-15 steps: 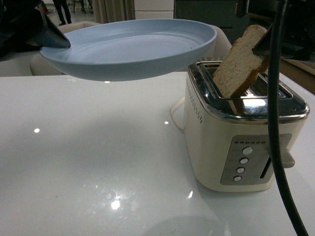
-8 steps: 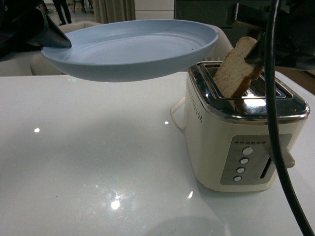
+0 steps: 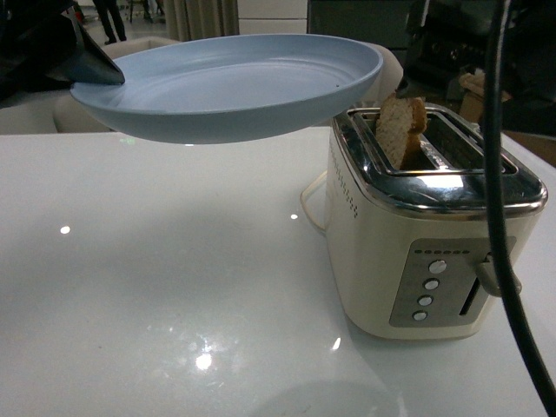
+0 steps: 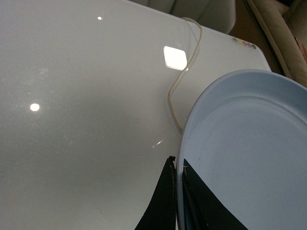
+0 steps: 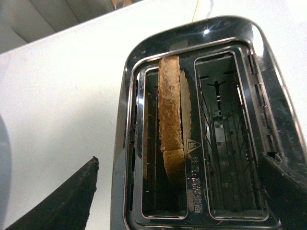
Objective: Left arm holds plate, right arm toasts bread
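**STATUS: BREAD IN TOASTER, PLATE HELD IN THE AIR**

**1. Left gripper.** My left gripper (image 4: 178, 191) is clenched on the rim of the plate (image 3: 226, 87). One dark finger (image 4: 160, 201) lies on the outside of the rim and the other on the inside. The plate hangs roughly level above the table (image 3: 156, 287). It is beside the toaster (image 3: 417, 252) and higher than the toaster's chrome top. The rim nearest the toaster is close to the top's far corner, with a gap showing between them.

**2. Right gripper.** My right gripper (image 5: 178, 162) is released, fingers spread wide and grasping nothing. It hangs above the toaster, and the wrist view looks straight down into both slots. One finger (image 5: 67, 206) shows off the toaster's plate side. The other shows at the opposite long side.

**3. Bread.** The bread (image 3: 400, 130) stands on edge in the toaster slot on the plate's side. It leans slightly towards the bar between the two slots. Its crusted upper end sticks up above the chrome top. None of my fingers touches it.

**4. Other items.**
- A thick black cable (image 3: 499, 217) hangs in front of the toaster in the front view and crosses the lever (image 3: 495, 276) on the toaster's control face.
- A cream cord (image 4: 180, 91) runs from the toaster's plate side across the table.
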Available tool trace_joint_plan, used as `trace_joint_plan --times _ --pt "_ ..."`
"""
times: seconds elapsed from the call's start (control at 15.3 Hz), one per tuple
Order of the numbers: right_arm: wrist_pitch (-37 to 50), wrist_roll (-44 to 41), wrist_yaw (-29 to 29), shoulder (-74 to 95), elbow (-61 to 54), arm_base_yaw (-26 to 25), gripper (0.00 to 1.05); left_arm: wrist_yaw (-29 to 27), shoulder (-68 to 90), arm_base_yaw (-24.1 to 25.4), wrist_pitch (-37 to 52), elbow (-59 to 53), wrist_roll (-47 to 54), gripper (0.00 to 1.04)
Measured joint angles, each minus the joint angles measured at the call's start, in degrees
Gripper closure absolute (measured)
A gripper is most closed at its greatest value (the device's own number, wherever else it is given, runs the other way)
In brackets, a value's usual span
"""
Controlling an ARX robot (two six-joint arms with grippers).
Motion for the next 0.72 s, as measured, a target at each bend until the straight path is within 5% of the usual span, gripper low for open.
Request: trace_joint_plan --times 0.39,0.72 --pt "9.5 -1.3 -1.2 -29.7 -20.9 -7.1 0.06 0.0 0.0 0.0 0.0 0.0 0.0 1.03" --pt "5.9 -2.4 -8.4 -53.4 -35.6 -23.1 0.06 0.0 0.0 0.0 0.0 0.0 0.0 1.03"
